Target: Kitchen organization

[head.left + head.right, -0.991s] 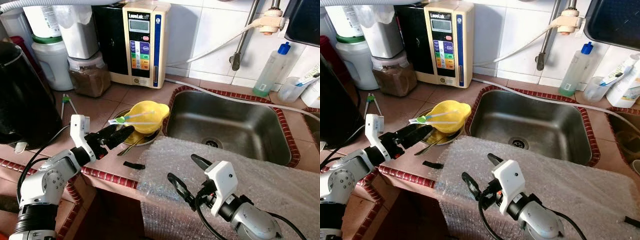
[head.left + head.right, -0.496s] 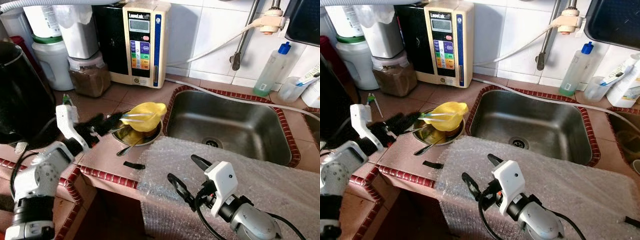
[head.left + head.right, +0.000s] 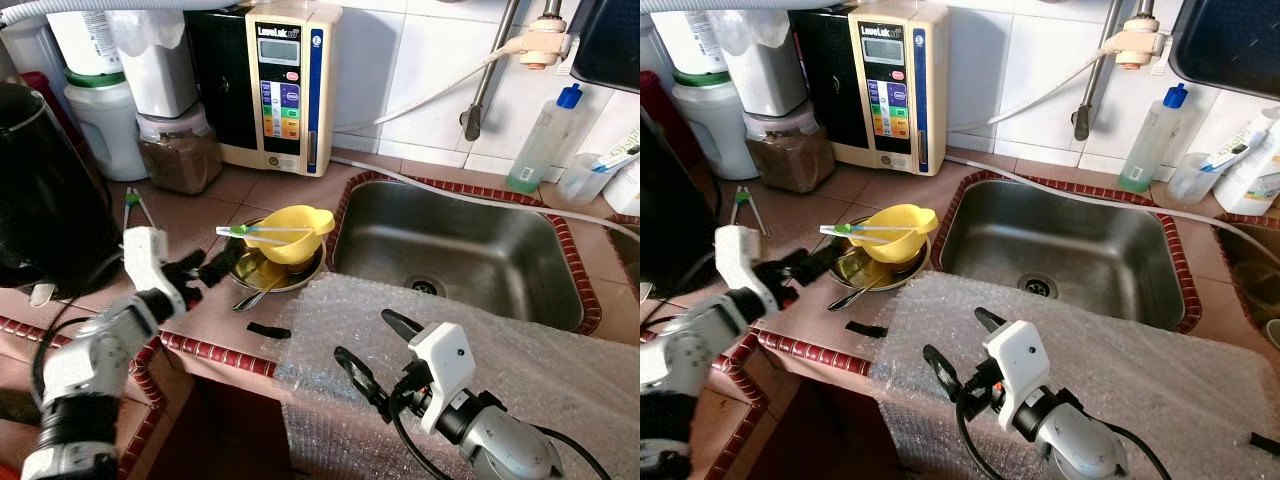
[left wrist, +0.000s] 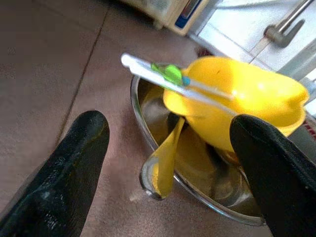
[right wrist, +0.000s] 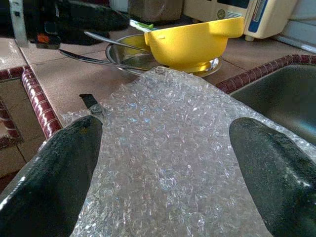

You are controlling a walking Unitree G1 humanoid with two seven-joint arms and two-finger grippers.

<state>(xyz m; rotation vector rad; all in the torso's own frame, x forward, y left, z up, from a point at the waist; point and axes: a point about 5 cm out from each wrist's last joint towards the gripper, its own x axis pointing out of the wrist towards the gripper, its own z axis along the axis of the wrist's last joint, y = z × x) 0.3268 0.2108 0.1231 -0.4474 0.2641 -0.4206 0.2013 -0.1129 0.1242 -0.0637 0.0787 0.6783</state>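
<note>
The left tool [image 3: 212, 270], fingers spread and empty, sat just left of the steel bowl [image 3: 262, 280] holding the yellow bowl [image 3: 293, 233] and green-clipped chopsticks [image 3: 265, 232], their length running left-right; the right tool [image 3: 383, 350], also spread, hovered nearer over bubble wrap [image 3: 500, 350].

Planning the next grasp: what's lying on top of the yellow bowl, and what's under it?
White chopsticks with a green clip lie across the yellow bowl. The bowl sits in a steel dish beside a spoon; the bowl's underside is hidden.

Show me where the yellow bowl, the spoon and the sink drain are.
yellow bowl [image 3: 292, 236], left eye view, on its side wall.
spoon [image 4: 159, 168], left wrist view, on its handle end.
sink drain [image 3: 1037, 286], right eye view, on the strainer.
</note>
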